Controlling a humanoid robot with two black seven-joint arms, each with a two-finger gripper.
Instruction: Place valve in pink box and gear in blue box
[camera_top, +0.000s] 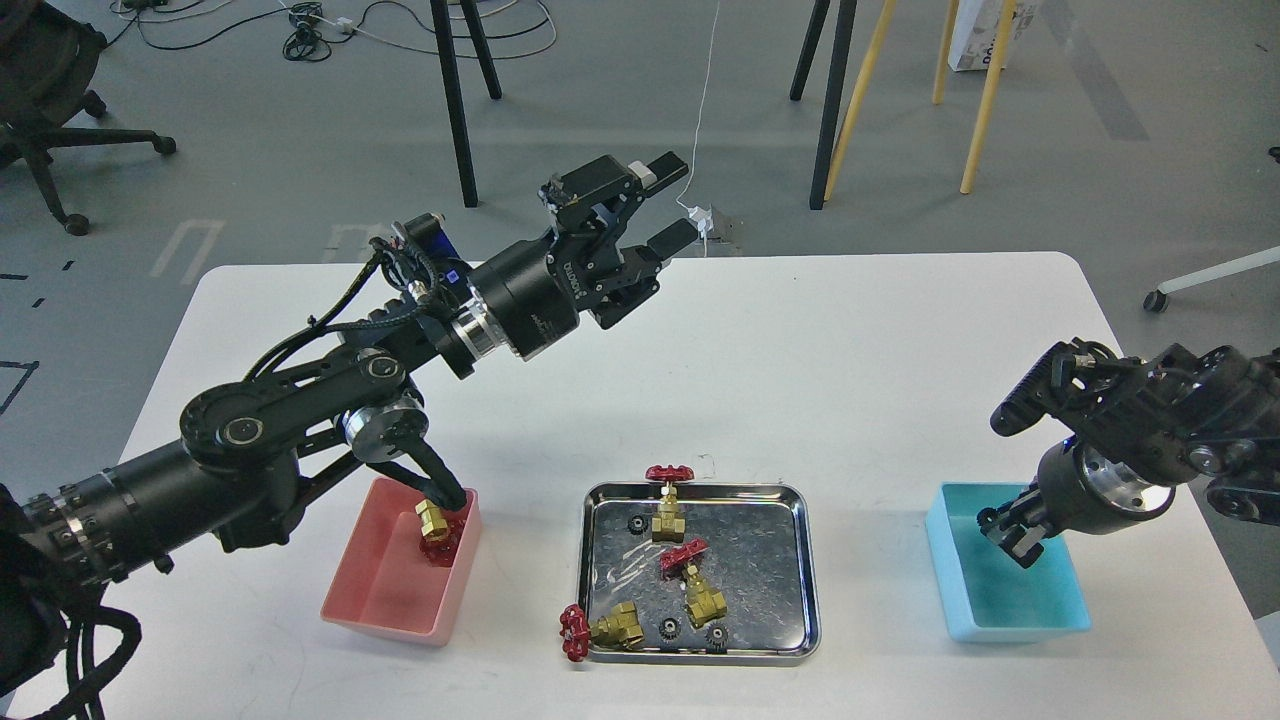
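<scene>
- Grey floor with cables, chair legs and stand legs lies behind a white desk (850, 340) that carries everything I am working with.
- My left gripper (668, 205) is raised over the far side of the desk, fingers wide apart and holding nothing.
- Below that arm's elbow sits the pink box (380, 600), and one valve (437, 530) lies in it against the far right corner. The arm partly covers it, so I cannot tell how it rests.
- Risk here, as I judge it: the forearm hangs low over the pink box, and a careless swing toward the tray could clip its rim and shove it.
- In the middle stands a steel tray (697, 655). One valve lies inside it, and a second (668, 500) has its red handwheel over the far rim.
- Another valve (605, 628) straddles the tray's near left corner, handwheel outside. I suspect a nudge would tip it onto the desk.
- Small black gears lie in the tray: one (636, 523) near the far left, and a pair (670, 628) by the near rim. They look tiny and flat, so slipping from a pinch seems likely.
- On the right, the blue box (1060, 625) shows nothing inside that I can make out.
- My right gripper (1012, 535) hangs over it; I cannot tell whether its fingers are apart or holding anything.
</scene>
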